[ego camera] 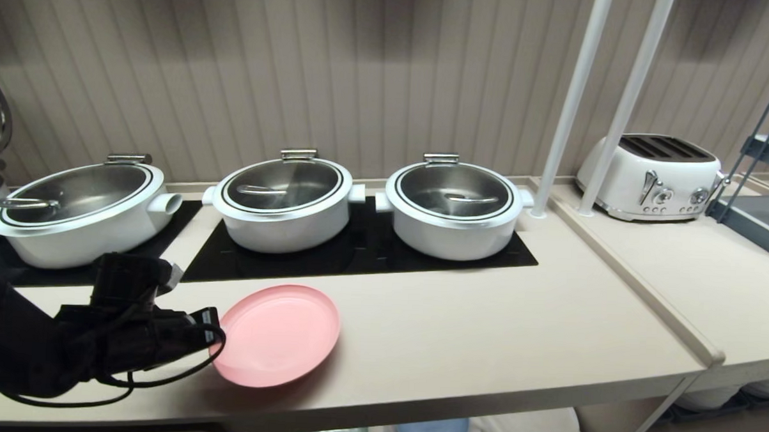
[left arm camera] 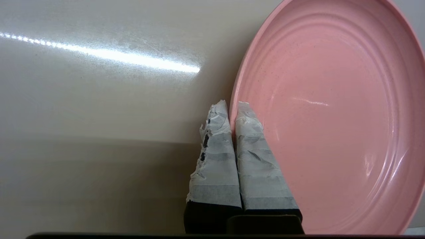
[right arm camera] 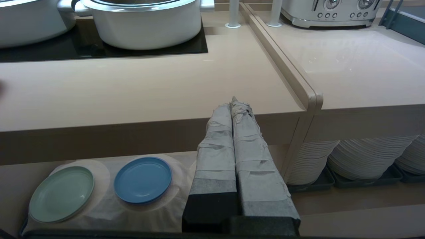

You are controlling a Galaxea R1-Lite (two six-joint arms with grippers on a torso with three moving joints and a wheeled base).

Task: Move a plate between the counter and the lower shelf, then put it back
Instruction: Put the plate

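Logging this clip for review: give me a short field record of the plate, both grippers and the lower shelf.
plate: pink plate over the counter near its front edge; touching or just above, cannot tell
left gripper: left gripper shut on the plate's rim, one finger inside, one outside
right gripper: right gripper shut, empty, parked in front of the counter edge
lower shelf: lower shelf under white cloth, bearing a green plate and a blue plate
hob: three lidded white pots on black panels
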